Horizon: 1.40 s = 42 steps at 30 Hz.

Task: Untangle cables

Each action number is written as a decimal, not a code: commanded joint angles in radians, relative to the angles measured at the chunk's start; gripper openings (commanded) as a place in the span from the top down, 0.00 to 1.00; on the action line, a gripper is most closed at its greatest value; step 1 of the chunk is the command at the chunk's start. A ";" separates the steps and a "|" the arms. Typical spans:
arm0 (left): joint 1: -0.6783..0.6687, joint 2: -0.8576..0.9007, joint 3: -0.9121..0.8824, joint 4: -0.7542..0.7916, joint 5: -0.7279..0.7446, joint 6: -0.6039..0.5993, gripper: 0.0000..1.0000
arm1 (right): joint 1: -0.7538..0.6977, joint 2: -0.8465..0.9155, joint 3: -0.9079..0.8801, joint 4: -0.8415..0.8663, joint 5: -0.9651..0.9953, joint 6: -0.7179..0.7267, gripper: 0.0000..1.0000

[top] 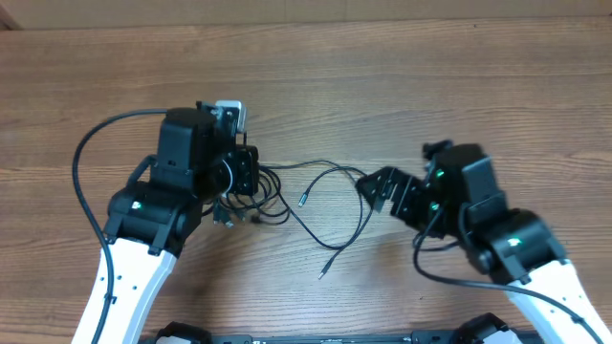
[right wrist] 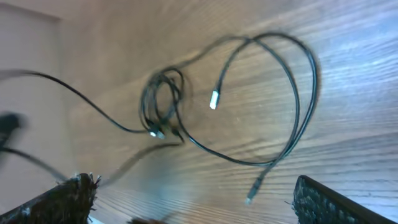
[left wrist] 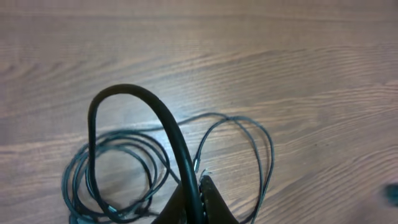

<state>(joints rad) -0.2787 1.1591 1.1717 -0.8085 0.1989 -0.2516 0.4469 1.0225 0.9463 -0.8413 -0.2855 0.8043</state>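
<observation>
- Overhead: the cables (top: 337, 169) lie on the surface (top: 402, 76), mostly wound into a coil (top: 256, 199) beneath the left pincer (top: 253, 180). One loose loop runs out from the coil toward the right pincer (top: 376, 188).
- Left wrist: the left pincer is closed tight high above the coil (whether it nips a strand, I cannot tell). It should pin the coil as an anchor.
- Right wrist: the right pincer gapes wide and empty. A silvery plug (right wrist: 214, 99) lies near the coil. Take the loop on its far side from the coil and draw it away slowly, so the turns slip free instead of cinching.
</observation>
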 commanded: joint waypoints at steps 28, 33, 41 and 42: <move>0.004 -0.003 0.042 -0.002 0.040 -0.013 0.96 | 0.325 0.032 -0.156 0.237 0.253 0.193 0.00; 0.004 -0.004 0.073 0.002 0.080 0.089 0.96 | 0.325 0.038 -0.156 0.275 0.220 0.116 0.00; 0.004 -0.004 0.129 0.049 0.132 0.200 0.96 | 0.325 0.039 -0.155 0.377 0.026 -0.283 0.00; 0.004 -0.004 0.131 0.064 0.113 0.178 0.96 | 0.325 0.038 -0.155 0.377 -0.021 -0.332 0.00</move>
<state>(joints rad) -0.2787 1.1599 1.2678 -0.7750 0.3298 -0.1005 0.7673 1.0634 0.7914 -0.4713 -0.1795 0.6834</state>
